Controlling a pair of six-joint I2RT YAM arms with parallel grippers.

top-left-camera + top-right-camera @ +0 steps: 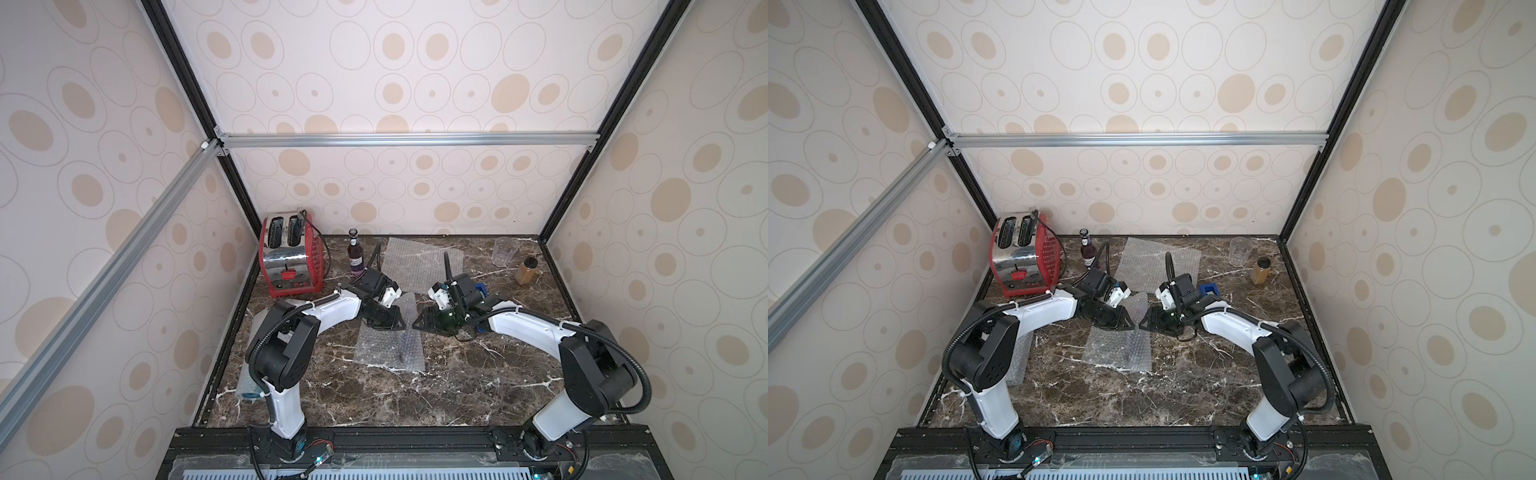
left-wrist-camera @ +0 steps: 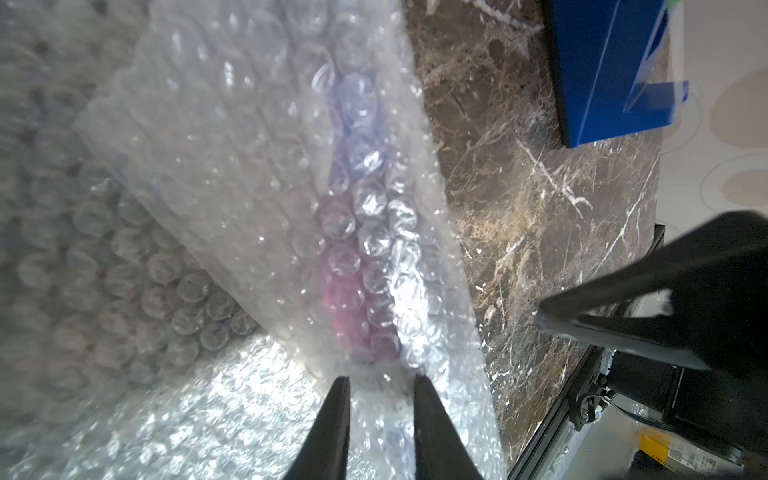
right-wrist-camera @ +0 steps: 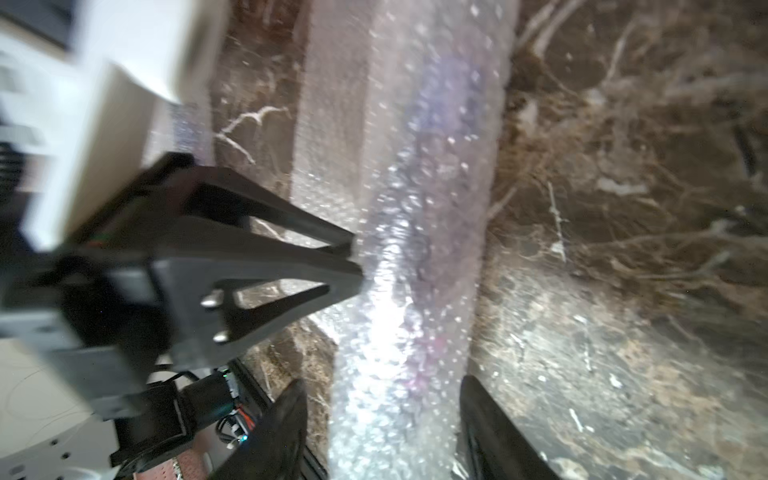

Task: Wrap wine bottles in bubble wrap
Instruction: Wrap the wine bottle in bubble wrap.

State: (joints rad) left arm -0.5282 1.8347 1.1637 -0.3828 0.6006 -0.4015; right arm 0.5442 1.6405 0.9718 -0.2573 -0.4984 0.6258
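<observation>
One bubble wrap (image 1: 374, 345) sheet lies mid-table, its right part rolled over a wine bottle (image 2: 349, 299) whose purple shows through the roll (image 3: 440, 124). My left gripper (image 2: 382, 378) has its jaws close together on the wrap's edge about midway along the roll. My right gripper (image 3: 384, 384) faces it (image 1: 415, 324), open astride the roll, with marble showing beside one finger. A second purple bottle (image 1: 356, 257) stands upright at the back. A spare wrap sheet (image 1: 419, 262) lies flat behind the arms. A wrapped bundle (image 1: 249, 388) showing blue lies by the left arm's base.
A red toaster (image 1: 291, 257) stands at the back left with its cord trailing. A clear cup (image 1: 503, 251) and an amber jar (image 1: 527, 270) are at the back right. A blue block (image 1: 480, 289) sits behind the right wrist. Walls close in three sides.
</observation>
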